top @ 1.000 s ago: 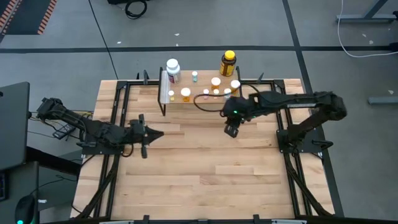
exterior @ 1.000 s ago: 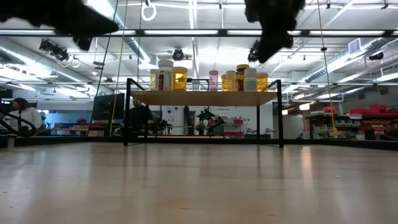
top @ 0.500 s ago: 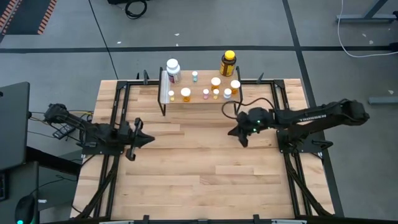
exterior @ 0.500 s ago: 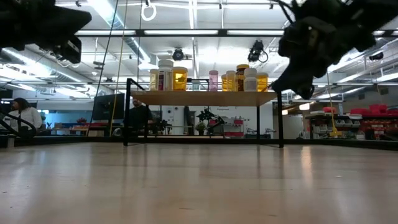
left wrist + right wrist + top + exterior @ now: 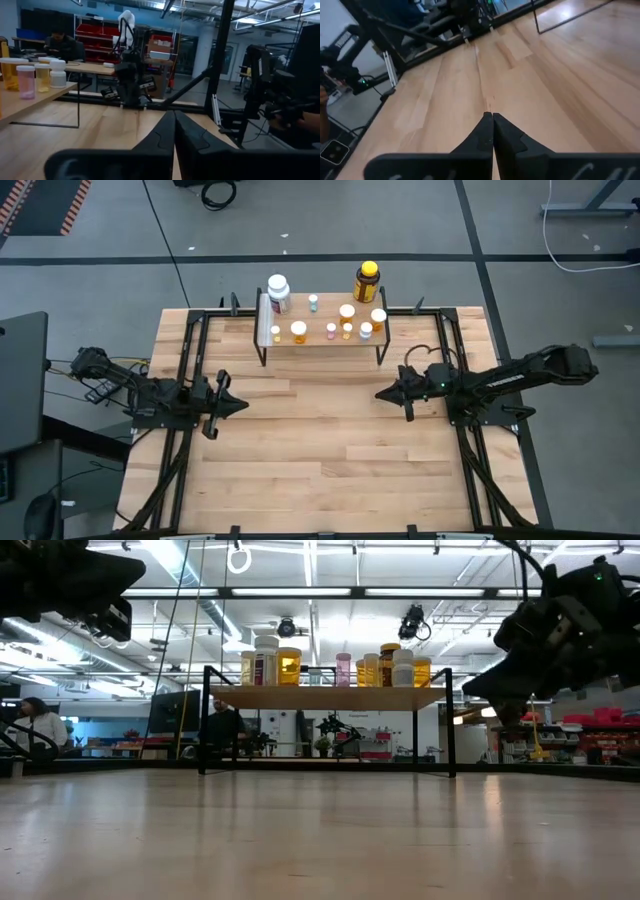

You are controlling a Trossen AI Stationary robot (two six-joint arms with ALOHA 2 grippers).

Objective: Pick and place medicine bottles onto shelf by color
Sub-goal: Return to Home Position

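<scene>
Right pincer (image 5: 381, 394) hangs above the worktop (image 5: 320, 465) toward its right edge, tips pointing at the middle. Its two fingers (image 5: 486, 131) are pressed together with nothing between them. The left pincer (image 5: 240, 402) mirrors it by the left edge, also closed and empty (its wrist view shows the fingers meeting in one line).

All the medicine bottles (image 5: 343, 670) in view stand upright spread over the shelf (image 5: 315, 337), which sits at the middle of the far edge. A big white bottle (image 5: 265, 658) is at one end and a dark amber one with a yellow cap (image 5: 367, 281) is nearer the other. None shows on the bare wood below.

Judging from this, the sorting looks finished and the step in hand is parking the arms. The next move likely calls only for folding both arms to rest, clear of the shelf legs, with no further grasp.
</scene>
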